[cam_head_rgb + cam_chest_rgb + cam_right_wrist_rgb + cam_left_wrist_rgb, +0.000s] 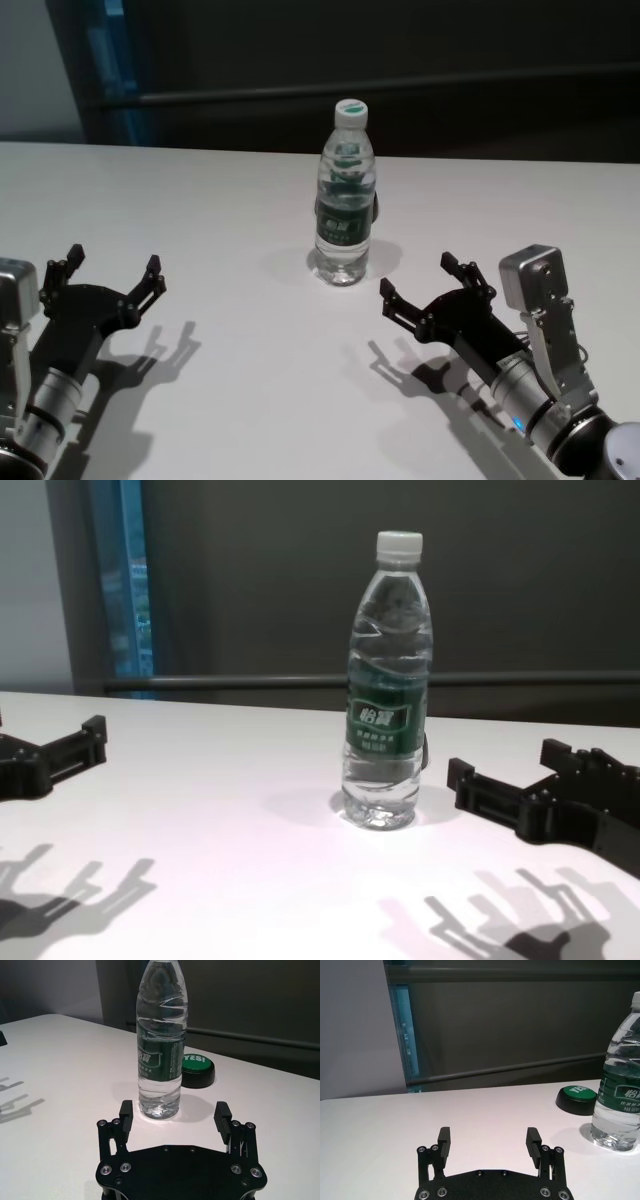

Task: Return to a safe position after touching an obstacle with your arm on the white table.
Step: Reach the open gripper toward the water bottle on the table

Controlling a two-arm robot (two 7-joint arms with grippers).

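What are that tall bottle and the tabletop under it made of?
The bottle looks like thin clear plastic: see-through ribbed walls, a white cap and a glossy green label. The white table seems a smooth, slightly glossy laminate or coated board, judging by its soft shadows.

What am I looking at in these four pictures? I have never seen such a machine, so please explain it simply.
It is a robot with two arms, each ending in a claw. One picture is taken from its head, one from its chest, one from each wrist. On the white table stands a water bottle, upright, with a green button behind it. The left claw and the right claw hover open above the table, each to one side of the bottle. They hold nothing.
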